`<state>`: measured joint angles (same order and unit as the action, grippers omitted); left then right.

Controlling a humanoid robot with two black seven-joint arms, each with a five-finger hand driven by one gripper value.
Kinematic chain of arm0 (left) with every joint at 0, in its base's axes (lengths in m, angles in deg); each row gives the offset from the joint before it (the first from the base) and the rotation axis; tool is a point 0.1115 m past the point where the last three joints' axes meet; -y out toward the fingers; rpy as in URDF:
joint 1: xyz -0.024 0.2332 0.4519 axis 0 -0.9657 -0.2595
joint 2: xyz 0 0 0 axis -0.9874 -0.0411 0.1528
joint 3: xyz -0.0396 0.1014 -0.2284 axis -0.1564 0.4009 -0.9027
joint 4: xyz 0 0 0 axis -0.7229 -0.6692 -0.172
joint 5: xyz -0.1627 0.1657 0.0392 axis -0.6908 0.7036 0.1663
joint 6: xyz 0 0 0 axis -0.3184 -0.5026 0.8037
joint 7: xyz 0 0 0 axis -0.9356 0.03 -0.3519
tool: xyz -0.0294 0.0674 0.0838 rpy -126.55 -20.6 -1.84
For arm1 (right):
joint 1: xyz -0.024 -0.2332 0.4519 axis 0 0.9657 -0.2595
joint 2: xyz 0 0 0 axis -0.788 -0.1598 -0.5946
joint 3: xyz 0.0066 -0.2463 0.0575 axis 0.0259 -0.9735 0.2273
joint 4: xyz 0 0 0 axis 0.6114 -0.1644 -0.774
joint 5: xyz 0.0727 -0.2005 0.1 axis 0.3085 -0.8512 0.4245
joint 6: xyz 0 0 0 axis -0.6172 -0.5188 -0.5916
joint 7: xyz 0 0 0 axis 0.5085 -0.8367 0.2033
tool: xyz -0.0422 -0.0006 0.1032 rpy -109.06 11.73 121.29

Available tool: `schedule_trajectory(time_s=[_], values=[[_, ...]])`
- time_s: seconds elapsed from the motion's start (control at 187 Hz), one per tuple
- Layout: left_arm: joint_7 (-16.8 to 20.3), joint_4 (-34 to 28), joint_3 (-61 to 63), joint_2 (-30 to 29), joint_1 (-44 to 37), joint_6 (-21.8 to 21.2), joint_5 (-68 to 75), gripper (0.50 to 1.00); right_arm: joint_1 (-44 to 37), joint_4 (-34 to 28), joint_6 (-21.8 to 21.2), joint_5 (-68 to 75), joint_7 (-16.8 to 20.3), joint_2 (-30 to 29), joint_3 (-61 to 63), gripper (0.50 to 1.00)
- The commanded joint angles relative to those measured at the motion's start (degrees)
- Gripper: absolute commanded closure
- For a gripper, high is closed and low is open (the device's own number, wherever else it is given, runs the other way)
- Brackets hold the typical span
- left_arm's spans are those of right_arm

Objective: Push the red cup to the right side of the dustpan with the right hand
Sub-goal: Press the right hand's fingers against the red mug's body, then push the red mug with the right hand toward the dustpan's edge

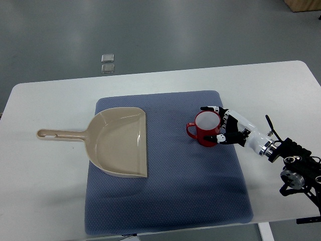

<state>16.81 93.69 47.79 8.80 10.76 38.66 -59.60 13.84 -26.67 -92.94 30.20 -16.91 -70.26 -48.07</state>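
Note:
A red cup (pixel 205 128) with a white inside stands upright on the blue mat (pixel 165 201), its handle pointing left. The beige dustpan (pixel 119 141) lies to its left on the mat, its handle reaching left onto the table and its open mouth facing the cup. My right hand (pixel 216 123) comes in from the lower right and rests against the cup's right side. Its fingers (pixel 209 109) are spread around the far and near edges of the cup without closing on it. The left arm does not show.
The white table (pixel 45 191) carries the mat. Two small clear squares (pixel 107 63) lie on the grey floor beyond the table's far edge. A wooden corner (pixel 303 5) shows at the top right.

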Motion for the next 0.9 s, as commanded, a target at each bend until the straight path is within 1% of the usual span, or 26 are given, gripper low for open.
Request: schedule_trajectory(time_s=[0.0, 0.469, 0.896], values=[[0.0, 0.0, 0.0, 0.0, 0.0, 0.0, 0.0, 0.5, -0.1, 0.0, 0.1, 0.0, 0.0, -0.3, 0.1, 0.566], [0.0, 0.0, 0.0, 0.0, -0.1, 0.0, 0.0, 0.5, -1.5, 0.2, 0.1, 0.2, 0.0, -0.3, 0.3, 0.566], [0.0, 0.0, 0.0, 0.0, -0.1, 0.0, 0.0, 0.5, -1.2, 2.1, 0.1, 0.1, 0.0, -3.1, 0.1, 0.566]])
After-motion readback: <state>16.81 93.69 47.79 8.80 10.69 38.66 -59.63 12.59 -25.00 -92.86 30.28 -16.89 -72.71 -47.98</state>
